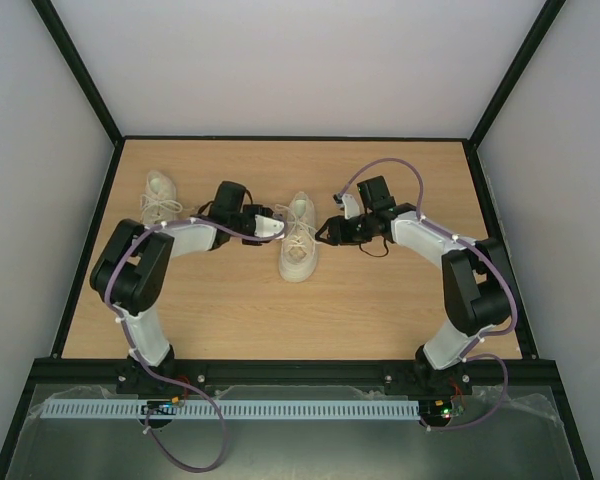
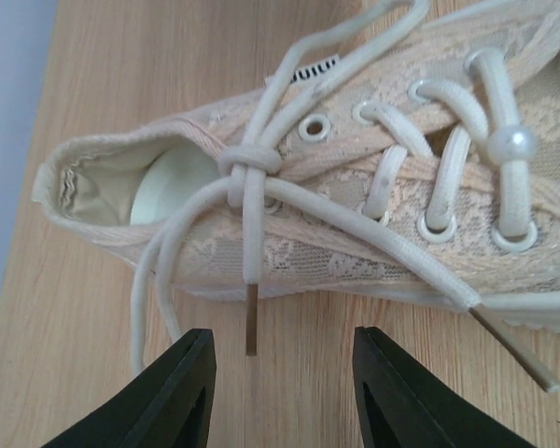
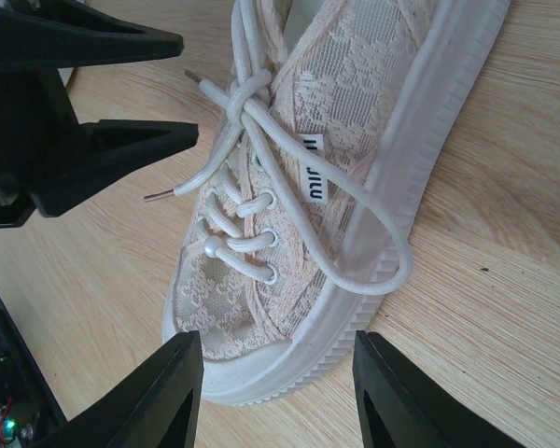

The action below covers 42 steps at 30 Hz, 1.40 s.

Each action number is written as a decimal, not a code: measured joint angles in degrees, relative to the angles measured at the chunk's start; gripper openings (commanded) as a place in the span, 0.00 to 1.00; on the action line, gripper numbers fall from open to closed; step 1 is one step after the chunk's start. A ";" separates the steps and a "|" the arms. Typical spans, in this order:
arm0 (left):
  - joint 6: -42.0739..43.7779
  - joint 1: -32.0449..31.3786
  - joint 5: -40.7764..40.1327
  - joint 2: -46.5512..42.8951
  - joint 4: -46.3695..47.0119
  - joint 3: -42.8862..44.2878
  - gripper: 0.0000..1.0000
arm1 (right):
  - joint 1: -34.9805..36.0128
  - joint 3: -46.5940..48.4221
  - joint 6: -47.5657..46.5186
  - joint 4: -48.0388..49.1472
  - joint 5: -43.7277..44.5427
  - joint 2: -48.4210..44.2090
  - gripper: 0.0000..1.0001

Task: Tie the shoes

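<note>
**A:** Where are the shoes at this moment?

**B:** One shoe [image 1: 298, 238] lies in the middle of the bench [image 1: 230, 310], with its toe to the near side. The other shoe [image 1: 161, 197] lies at the far left, well apart from both claws.

**A:** And the claws?

**B:** The left claw [image 2: 282, 338] is just left of the middle shoe and the right claw [image 3: 273, 343] is just right of it. They face each other across it. Both are spread wide and hold nothing.

**A:** Do they touch the shoe?

**B:** In the left wrist view the fingers are a little apart from the side of the shoe. One lace end [image 2: 251, 322] with a metallic tip lies on the wood between them. In the right wrist view the sole near the toe shows between the fingers, but I cannot tell if there is contact.

**A:** How are the laces [image 2: 252, 233]?

**B:** They are tied in a bow near the opening of the shoe, and the ends run loose from it. A long bend of lace [image 3: 383, 271] hangs over the sole on the right side and rests on the bench. A small pearl bead [image 2: 511, 143] sits on the lacing, closer to the toe.
</note>
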 measured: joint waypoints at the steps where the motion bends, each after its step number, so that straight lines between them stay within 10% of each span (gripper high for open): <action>1: 0.11 -0.11 -0.26 0.55 0.26 0.07 0.39 | 0.00 0.00 0.00 0.00 0.00 0.00 0.46; 10: -0.09 -1.29 -2.29 2.73 4.35 0.44 0.35 | 0.00 0.00 -0.02 0.02 0.00 0.00 0.46; 15: -0.35 -1.92 -3.15 3.87 6.38 1.64 0.05 | 0.00 -0.02 -0.02 0.04 -0.04 0.00 0.45; 19: 0.04 -2.21 -3.15 3.96 6.93 1.79 0.02 | 0.00 -0.02 -0.02 0.04 -0.04 0.00 0.45; 33: 3.19 -2.12 -2.51 0.02 2.75 -5.66 0.02 | 0.00 -0.02 0.00 0.15 0.00 0.00 0.44; 37: 3.39 -2.21 -2.08 -0.46 2.86 -5.79 0.38 | -0.02 -0.04 0.04 0.24 0.07 0.00 0.44; 42: 2.91 -2.47 -1.86 -0.63 2.14 -5.77 0.37 | -0.11 -0.31 0.46 0.33 0.76 0.00 0.45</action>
